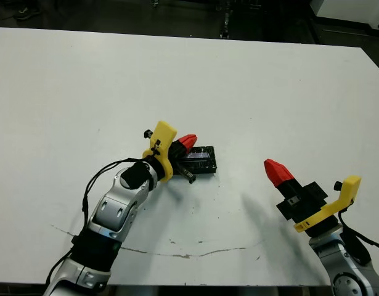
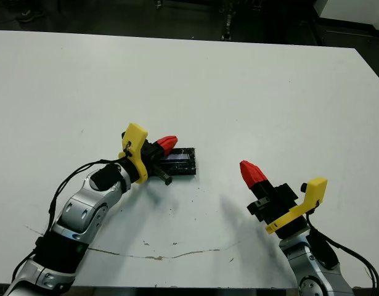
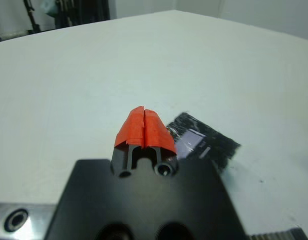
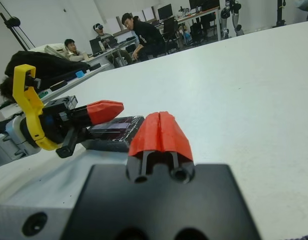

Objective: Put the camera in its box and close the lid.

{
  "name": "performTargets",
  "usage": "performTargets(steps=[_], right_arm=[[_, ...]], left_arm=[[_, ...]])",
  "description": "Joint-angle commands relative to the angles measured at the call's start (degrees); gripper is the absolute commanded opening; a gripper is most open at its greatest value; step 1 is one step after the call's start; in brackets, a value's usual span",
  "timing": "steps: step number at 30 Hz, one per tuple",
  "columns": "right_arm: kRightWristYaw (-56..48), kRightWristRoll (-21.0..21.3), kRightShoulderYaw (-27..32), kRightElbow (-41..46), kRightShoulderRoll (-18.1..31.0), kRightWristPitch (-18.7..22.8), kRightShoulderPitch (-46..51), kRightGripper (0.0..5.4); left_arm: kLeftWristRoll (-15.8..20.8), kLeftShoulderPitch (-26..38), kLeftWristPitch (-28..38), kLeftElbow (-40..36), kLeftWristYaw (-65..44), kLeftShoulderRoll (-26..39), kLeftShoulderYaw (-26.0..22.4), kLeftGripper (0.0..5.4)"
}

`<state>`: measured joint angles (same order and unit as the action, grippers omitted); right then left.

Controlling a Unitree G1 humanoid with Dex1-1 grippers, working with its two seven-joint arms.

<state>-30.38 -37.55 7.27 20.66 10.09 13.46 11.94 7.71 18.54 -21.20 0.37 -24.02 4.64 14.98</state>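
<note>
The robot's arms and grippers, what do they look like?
Each gripper, left and right, has two red-tipped fingers on a black body with a yellow bracket. The forearms are silver and black, and black cables loop alongside them.

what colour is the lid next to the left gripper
Glossy black lid with crinkly reflections; clearest in the left wrist view.

Bright, even overhead light whitens the table (image 1: 251, 80), and both arms cast soft grey shadows toward its near edge. The lid (image 3: 206, 142) shows crinkly glare. In both wrist views the near black gripper bodies are blurred.
</note>
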Motion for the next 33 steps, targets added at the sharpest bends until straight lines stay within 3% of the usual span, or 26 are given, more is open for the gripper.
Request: performTargets(steps=[1, 7, 13, 22, 28, 33], right_arm=[[-0.04, -0.46, 0.25, 0.24, 0.49, 0.55, 0.68, 0.00], [0.02, -0.77, 0.25, 0.20, 0.13, 0.33, 0.81, 0.00], [0.32, -0.29, 0.35, -0.08, -0.25, -0.89, -0.06, 0.00], [8.57, 0.48, 1.02, 2.39, -2.91, -0.08, -4.16, 0.00], [15.19, 3.45, 0.89, 3.73, -4.62, -0.38, -6.51, 0.00], [19.51, 9.11, 0.43, 3.96, -5.80, -2.82, -8.08, 0.00]], left_arm=[[-0.38, -4.34, -4.87, 1.07, -1.25, 1.78, 1.56, 0.01], [1.52, -5.76, -5.22, -3.24, -1.82, 2.05, -0.13, 0.01], [6.40, -7.63, -3.56, -10.93, -0.08, 1.18, -6.80, 0.01], [11.91, -10.10, 8.92, -14.96, 2.14, -0.75, -17.01, 0.01], [10.69, -12.32, 18.11, -14.29, 5.98, -0.83, -21.68, 0.01], [7.84, -15.00, 24.98, -12.23, 9.80, -1.78, -23.52, 0.01]])
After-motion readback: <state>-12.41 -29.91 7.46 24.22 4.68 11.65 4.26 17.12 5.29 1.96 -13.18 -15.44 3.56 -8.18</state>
